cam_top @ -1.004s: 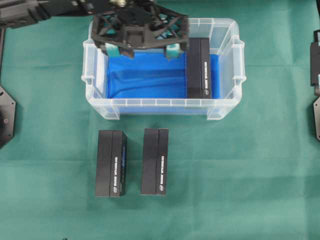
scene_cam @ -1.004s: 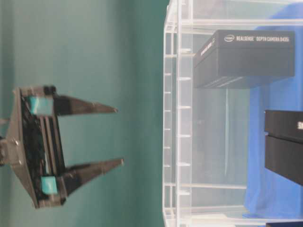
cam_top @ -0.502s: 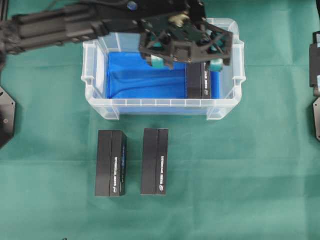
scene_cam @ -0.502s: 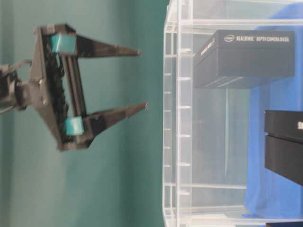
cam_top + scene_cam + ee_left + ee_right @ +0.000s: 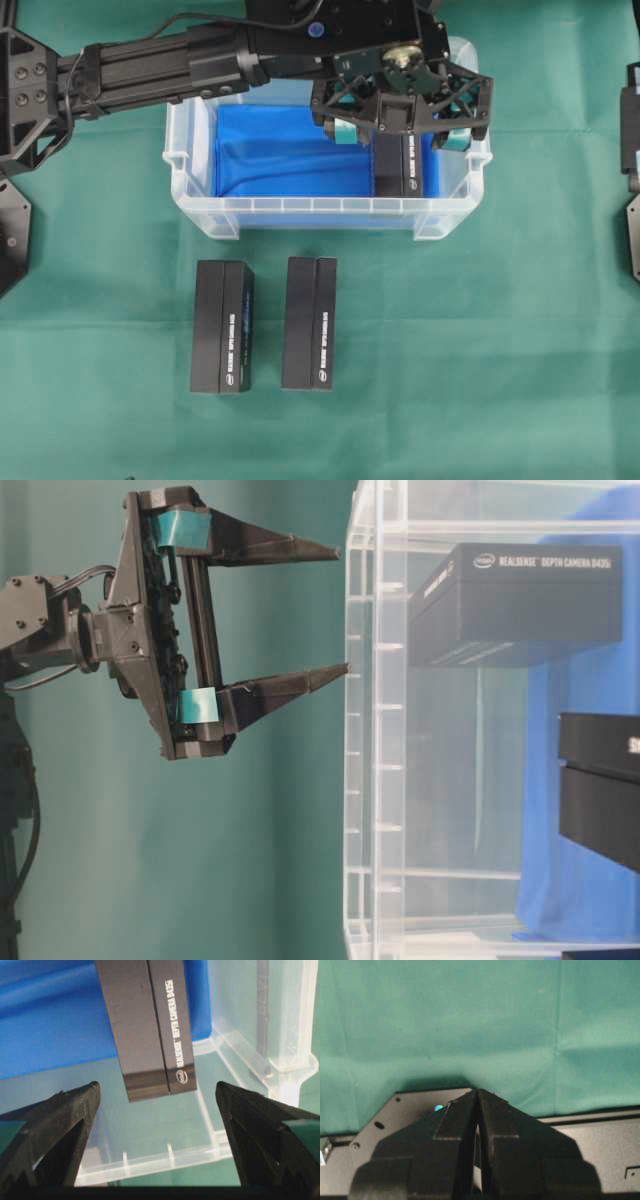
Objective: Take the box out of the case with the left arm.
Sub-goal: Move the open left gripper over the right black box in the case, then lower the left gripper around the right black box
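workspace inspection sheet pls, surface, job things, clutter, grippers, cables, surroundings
surface: green cloth, creased.
job's things: clear case with blue floor sheet; one black box lies inside at its right end, not yet gripped.
clutter: two more black boxes lie side by side on the cloth in front of the case.
grippers: left gripper open, above the box in the case, fingers either side of it in the wrist view, tips about level with the rim in the table-level view; right gripper shut, at the table's edge.
cables: black cable along the left arm.
surroundings: black arm mounts at both edges.
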Tool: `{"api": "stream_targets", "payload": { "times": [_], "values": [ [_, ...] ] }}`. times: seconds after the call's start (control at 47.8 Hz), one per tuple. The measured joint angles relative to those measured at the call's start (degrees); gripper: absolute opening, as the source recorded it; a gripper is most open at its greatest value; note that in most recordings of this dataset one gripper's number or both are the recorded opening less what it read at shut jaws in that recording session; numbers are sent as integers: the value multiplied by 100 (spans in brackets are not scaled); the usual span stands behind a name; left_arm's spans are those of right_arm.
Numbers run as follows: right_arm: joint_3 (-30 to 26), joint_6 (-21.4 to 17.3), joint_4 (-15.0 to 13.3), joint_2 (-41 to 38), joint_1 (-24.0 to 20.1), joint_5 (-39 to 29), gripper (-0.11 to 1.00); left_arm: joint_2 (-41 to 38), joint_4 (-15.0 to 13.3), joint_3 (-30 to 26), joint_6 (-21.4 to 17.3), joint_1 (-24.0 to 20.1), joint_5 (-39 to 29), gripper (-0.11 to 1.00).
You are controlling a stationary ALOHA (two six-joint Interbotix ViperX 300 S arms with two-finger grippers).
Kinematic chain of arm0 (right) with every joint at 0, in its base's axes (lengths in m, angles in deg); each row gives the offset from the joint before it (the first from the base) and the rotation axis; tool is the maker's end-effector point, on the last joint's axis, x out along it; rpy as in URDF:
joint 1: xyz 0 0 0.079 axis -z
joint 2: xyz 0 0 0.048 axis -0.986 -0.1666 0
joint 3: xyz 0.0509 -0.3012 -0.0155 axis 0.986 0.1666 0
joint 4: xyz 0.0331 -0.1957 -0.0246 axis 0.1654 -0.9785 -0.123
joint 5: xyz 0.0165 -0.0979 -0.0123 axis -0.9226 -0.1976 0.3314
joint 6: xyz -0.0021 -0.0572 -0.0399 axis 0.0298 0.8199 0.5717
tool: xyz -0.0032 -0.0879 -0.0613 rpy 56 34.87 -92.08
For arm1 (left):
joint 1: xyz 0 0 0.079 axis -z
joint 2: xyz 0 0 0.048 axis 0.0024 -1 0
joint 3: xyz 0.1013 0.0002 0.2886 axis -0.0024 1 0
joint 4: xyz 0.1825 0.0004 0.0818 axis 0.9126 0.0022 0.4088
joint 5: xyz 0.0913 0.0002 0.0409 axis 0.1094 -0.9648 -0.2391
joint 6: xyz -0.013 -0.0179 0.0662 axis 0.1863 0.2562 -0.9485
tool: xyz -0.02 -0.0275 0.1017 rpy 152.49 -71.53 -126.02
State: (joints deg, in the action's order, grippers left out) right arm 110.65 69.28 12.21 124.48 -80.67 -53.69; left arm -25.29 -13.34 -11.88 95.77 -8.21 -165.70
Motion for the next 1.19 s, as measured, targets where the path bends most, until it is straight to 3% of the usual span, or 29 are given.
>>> {"api": "stream_targets", "payload": {
  "times": [1.192],
  "values": [
    [0,18,0,9,0,0,3,-105,44,-9,9,-97,79,93]
  ]
}}
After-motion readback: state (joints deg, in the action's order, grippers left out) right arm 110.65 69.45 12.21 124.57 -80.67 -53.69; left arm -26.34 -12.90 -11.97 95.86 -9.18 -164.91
